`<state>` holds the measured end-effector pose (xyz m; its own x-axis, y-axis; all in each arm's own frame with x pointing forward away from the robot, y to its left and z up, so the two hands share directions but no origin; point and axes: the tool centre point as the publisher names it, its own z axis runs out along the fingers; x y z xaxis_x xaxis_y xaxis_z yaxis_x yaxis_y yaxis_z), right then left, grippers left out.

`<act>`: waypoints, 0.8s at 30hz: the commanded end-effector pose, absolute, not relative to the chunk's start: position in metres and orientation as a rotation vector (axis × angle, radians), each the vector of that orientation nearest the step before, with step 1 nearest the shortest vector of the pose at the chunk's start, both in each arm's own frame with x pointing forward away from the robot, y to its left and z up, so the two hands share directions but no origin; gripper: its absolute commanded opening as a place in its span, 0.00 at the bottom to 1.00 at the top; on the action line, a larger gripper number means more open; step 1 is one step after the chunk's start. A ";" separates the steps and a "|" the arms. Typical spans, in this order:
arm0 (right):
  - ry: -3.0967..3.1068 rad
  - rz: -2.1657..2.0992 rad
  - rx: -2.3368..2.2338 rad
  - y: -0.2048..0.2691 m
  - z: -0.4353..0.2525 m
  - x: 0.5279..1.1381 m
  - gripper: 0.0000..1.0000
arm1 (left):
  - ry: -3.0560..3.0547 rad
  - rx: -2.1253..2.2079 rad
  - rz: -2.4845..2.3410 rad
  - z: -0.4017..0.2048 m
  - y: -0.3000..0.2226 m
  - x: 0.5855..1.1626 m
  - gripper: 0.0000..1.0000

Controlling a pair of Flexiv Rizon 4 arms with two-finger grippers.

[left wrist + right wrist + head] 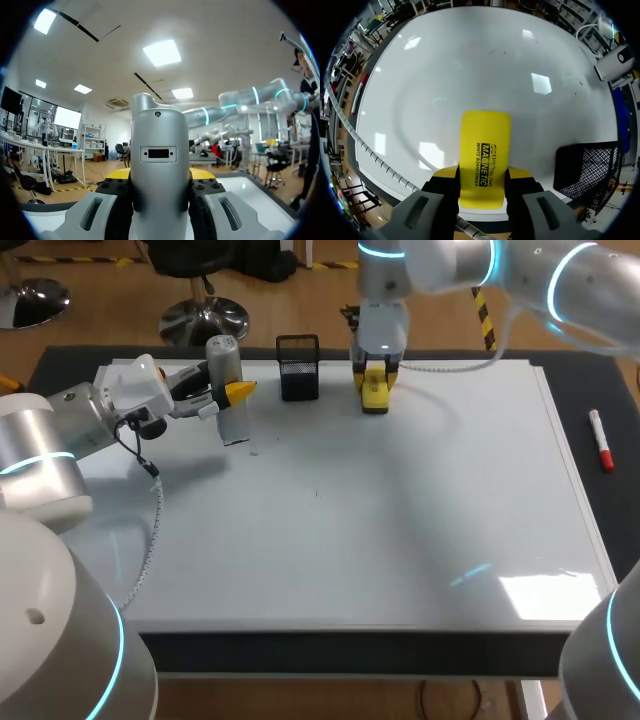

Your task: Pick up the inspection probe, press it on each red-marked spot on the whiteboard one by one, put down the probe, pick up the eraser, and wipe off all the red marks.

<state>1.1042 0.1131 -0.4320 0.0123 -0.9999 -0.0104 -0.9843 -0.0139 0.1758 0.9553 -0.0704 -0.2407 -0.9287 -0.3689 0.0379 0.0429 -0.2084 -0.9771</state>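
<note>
Inspection probe (pixel 224 365): upright at ten o'clock on whiteboard (pixel 400 520), clamped in left pincer (pixel 238 392). Yellow eraser (pixel 374 390): twelve o'clock edge, being released by right pincer (pixel 376 378). Black mesh basket (pixel 298 368): between them. Red marks: none discernible. Step, as judged: releasing the eraser on the whiteboard. Next move calls for lifting the right pincer clear of the eraser.

Upright grey probe (pixel 226 390), yellow eraser (pixel 374 392)

Left arm: enters from left, wrist turned sideways; end effector (pixel 160 176) clamped on inspection probe (pixel 159 145), both fingers touching.
Right arm: enters from right, wrist pointing down; end effector (pixel 482 176) opening around eraser (pixel 485 145).
</note>
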 end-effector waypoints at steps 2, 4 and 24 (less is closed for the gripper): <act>-2.119 -0.163 2.131 0.118 -0.437 1.106 1.00 | 1.779 -0.386 -2.218 -0.240 -0.071 0.955 0.00; -2.118 -0.143 2.126 0.117 -0.435 1.105 1.00 | 1.779 -0.386 -2.218 -0.240 -0.071 0.955 0.00; -2.561 -0.370 2.025 0.085 -0.363 1.081 1.00 | 1.779 -0.386 -2.218 -0.240 -0.071 0.955 0.00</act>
<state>1.1051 0.1083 -0.3853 -0.2201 -0.9616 -0.1638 -0.9666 0.1923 0.1695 0.9553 -0.0704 -0.2406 -0.9287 -0.3689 0.0378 0.0430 -0.2084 -0.9771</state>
